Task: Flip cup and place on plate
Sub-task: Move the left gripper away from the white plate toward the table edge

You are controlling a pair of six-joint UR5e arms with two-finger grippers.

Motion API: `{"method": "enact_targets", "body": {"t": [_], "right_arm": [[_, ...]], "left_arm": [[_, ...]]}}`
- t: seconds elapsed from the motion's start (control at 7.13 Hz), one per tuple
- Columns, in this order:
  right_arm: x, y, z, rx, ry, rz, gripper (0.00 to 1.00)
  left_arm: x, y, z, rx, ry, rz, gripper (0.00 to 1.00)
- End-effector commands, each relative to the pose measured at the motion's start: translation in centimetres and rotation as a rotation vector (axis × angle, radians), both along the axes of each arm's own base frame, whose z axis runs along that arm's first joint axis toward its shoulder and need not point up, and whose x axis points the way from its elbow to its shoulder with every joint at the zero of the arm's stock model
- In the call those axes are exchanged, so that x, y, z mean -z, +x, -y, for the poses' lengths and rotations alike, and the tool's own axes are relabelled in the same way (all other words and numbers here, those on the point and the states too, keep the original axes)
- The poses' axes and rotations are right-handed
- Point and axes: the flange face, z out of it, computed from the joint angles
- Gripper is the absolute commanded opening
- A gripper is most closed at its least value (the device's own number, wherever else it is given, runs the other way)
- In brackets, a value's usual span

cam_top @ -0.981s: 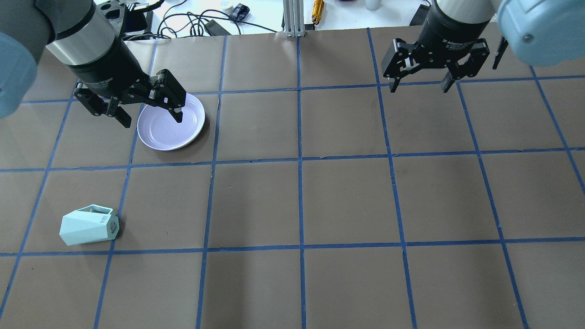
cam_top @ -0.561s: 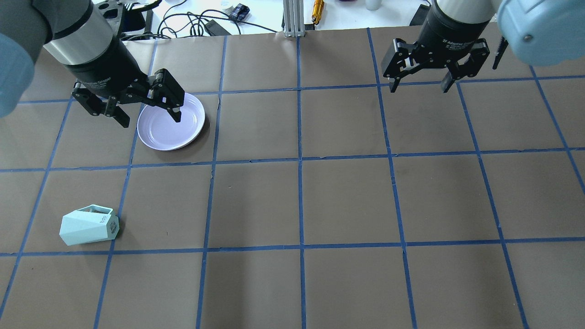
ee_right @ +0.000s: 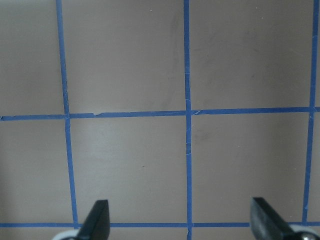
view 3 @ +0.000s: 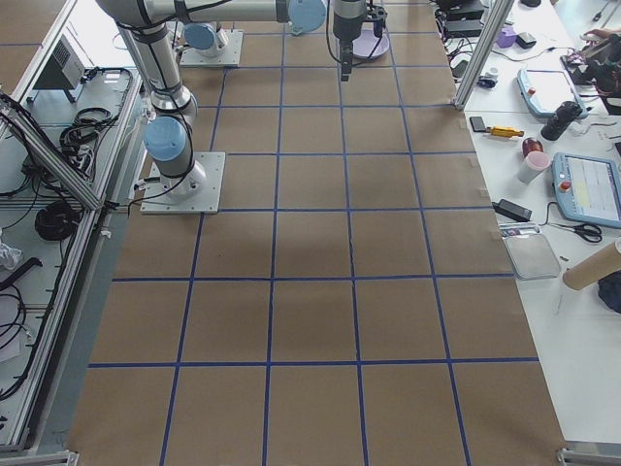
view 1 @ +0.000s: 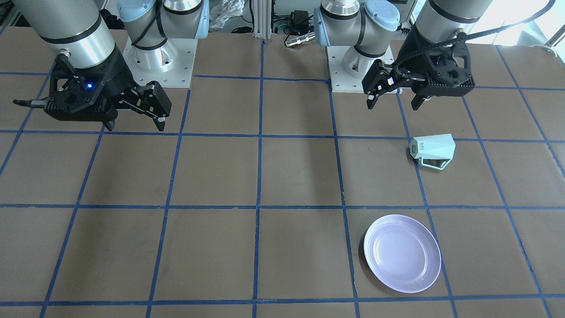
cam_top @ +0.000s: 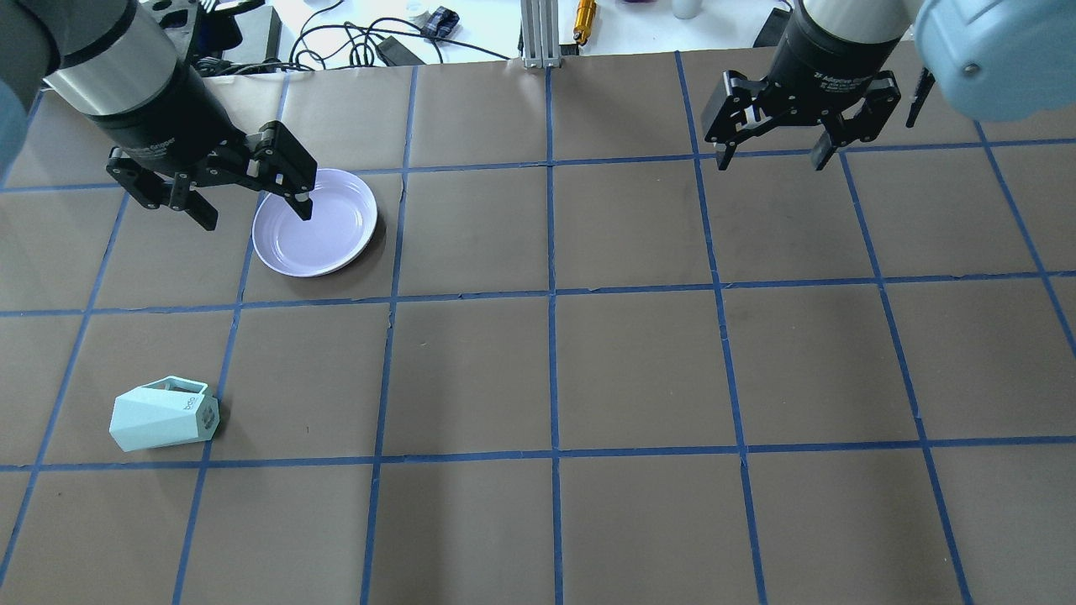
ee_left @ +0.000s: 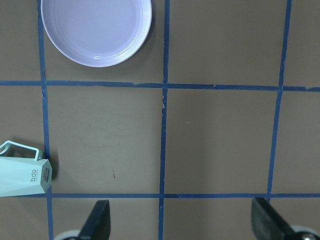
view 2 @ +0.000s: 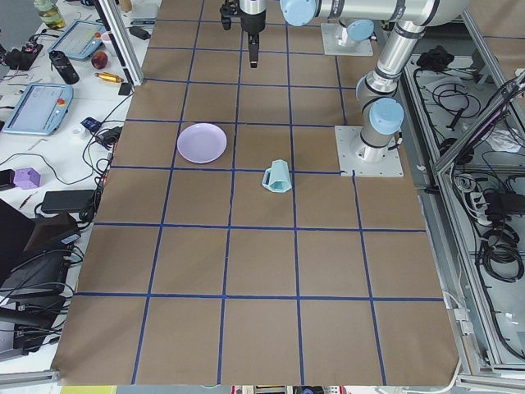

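Observation:
The pale mint-green cup (cam_top: 164, 416) lies on its side on the brown table near my left front, handle up in the overhead view. It also shows in the front view (view 1: 432, 148) and at the left edge of the left wrist view (ee_left: 22, 175). The lavender plate (cam_top: 315, 223) sits empty farther out (view 1: 402, 253) (ee_left: 96, 30). My left gripper (cam_top: 254, 214) is open and empty, held high over bare table nearer me than the plate, apart from the cup (view 1: 393, 106). My right gripper (cam_top: 770, 161) is open and empty over bare table at the far right (view 1: 134, 127).
Blue tape lines divide the brown table into squares. An aluminium post (cam_top: 538, 34) stands at the far edge, with cables and small tools on the white bench behind it. The two arm bases (view 1: 159, 53) (view 1: 357, 57) are bolted at the robot's side.
My left gripper has moved leftward in the overhead view, still open, so more of the plate shows. The right arm, cup and plate have not moved.

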Motion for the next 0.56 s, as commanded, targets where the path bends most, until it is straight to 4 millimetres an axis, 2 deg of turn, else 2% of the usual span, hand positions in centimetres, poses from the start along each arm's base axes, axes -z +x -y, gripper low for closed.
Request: {"method": "enact_targets", "body": {"t": [0.0, 0.14, 0.42], "right_arm": [[0.0, 0.0, 0.0, 0.0, 0.0, 0.0, 1.0], [0.0, 0.0, 0.0, 0.0, 0.0, 0.0, 1.0], [0.0, 0.0, 0.0, 0.0, 0.0, 0.0, 1.0]], "left_arm": [[0.2, 4.9, 0.1, 0.005, 0.01, -0.003, 1.0], [0.1, 7.6, 0.0, 0.011, 0.025, -0.013, 1.0], [0.5, 11.3, -0.4, 0.035, 0.049, -0.028, 1.0]]}}
